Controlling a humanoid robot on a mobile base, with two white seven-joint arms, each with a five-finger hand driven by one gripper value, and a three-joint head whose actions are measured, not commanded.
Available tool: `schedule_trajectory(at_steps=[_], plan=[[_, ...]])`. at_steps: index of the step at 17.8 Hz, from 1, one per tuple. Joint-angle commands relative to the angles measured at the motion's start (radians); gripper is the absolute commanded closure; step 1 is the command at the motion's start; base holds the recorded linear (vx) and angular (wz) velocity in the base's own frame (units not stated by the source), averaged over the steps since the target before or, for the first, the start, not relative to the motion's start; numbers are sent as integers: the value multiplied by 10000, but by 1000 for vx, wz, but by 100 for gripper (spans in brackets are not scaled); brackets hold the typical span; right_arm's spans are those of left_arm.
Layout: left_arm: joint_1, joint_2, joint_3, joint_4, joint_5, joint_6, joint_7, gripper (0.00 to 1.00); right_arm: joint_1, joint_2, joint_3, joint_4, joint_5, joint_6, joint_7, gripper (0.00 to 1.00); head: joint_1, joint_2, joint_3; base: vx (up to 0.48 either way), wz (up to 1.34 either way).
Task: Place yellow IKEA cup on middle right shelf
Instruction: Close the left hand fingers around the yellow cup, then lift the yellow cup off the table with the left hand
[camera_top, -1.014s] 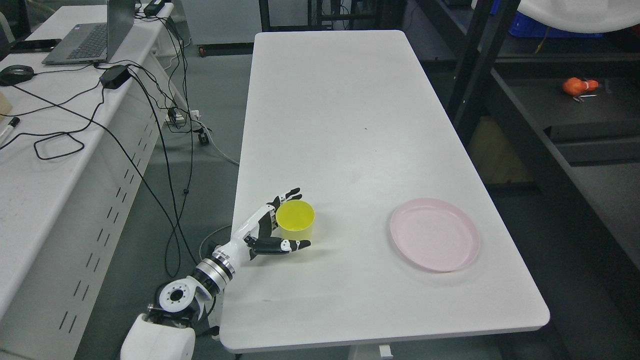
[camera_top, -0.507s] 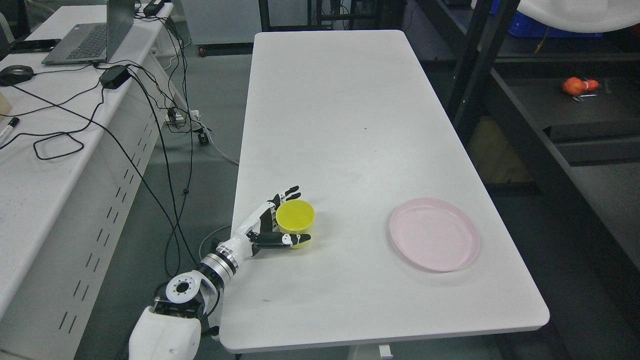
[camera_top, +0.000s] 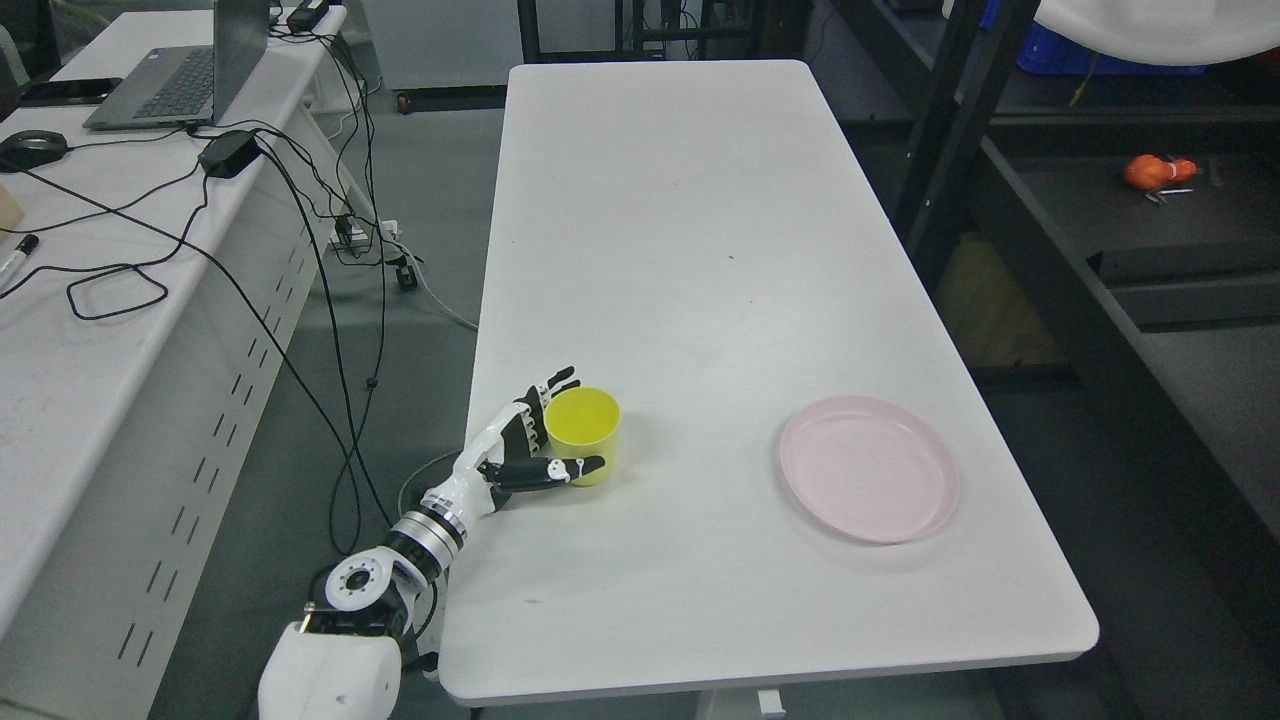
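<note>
Yellow cup: upright on the white tabletop, near its left edge; lower wall partly hidden by the thumb.
Left robot hand: wrapped around the cup from 9 o'clock, fingers behind, thumb in front.
Pink plate: at 3 o'clock, well apart.
Shelf rack: right, dark, cut off.

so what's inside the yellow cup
Nothing shows inside the yellow cup: only its bare yellow inner wall and part of the bottom. The near rim hides the rest of the bottom. The left hand wraps its outside.
</note>
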Motion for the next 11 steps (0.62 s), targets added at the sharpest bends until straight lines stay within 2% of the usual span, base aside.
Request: schedule_trajectory(at_steps=[1, 3, 4, 6, 11], plan=[[-44, 41, -391, 385, -252, 167, 26, 24, 138, -175, 169, 0, -245, 6, 8, 1, 0, 0, 0, 0, 0], [-303, 41, -423, 370, -299, 167, 26, 9, 138, -175, 169, 0, -245, 6, 8, 0, 0, 0, 0, 0, 0], [-456, 41, -423, 370, -299, 167, 26, 5, 138, -175, 169, 0, -245, 6, 8, 1, 0, 0, 0, 0, 0], [-718, 41, -423, 370, -299, 243, 26, 3, 138, -175, 169, 0, -245, 6, 8, 1, 0, 0, 0, 0, 0], [-903, 41, -407, 385, -284, 1011, -4, 3, 138, -175, 169, 0, -245, 6, 8, 1, 0, 0, 0, -6, -28]])
